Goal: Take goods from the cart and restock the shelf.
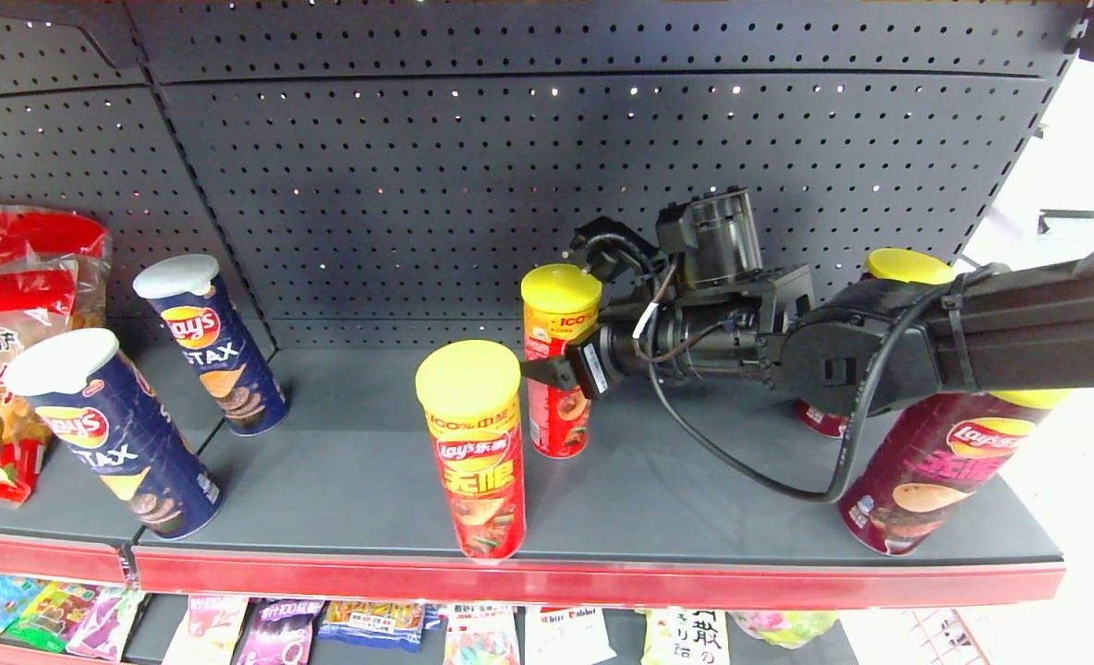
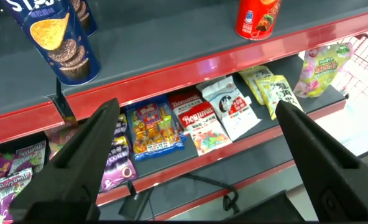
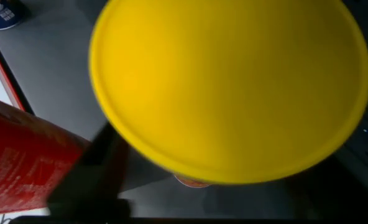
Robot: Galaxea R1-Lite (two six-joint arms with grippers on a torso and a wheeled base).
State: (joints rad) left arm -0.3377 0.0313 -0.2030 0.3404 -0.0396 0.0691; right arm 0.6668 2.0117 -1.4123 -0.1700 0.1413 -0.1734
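The right tool (image 1: 556, 367) reaches in from three o'clock, level with the shelf (image 1: 344, 480), and has the rear red can (image 1: 558, 420) between its jaws just under the yellow lid. From where I stand it is opening around the can. The far jaw is hidden behind the tube, but the grip has already been eased. The can stands upright, its base seemingly down on the shelf board, close to the pegboard back at about twelve o'clock of the bay.

Having held it high and from the side makes sense. It keeps the arm above the neighbours and lets the can go in behind the front red can (image 1: 478, 462), which stands at roughly seven o'clock from it, near the red lip. The two make the start of a column, with labels facing out.

Two blue cans (image 1: 219, 356) sit well off at nine o'clock. A maroon can (image 1: 926, 471) stands under the arm at four o'clock, near enough that I would judge it the thing most easily knocked on the way out.

The left tool (image 2: 196, 106) hangs low with its jaws spread wide and nothing in them. It is before the lower shelf of snack bags (image 2: 202, 124), free for the next item.
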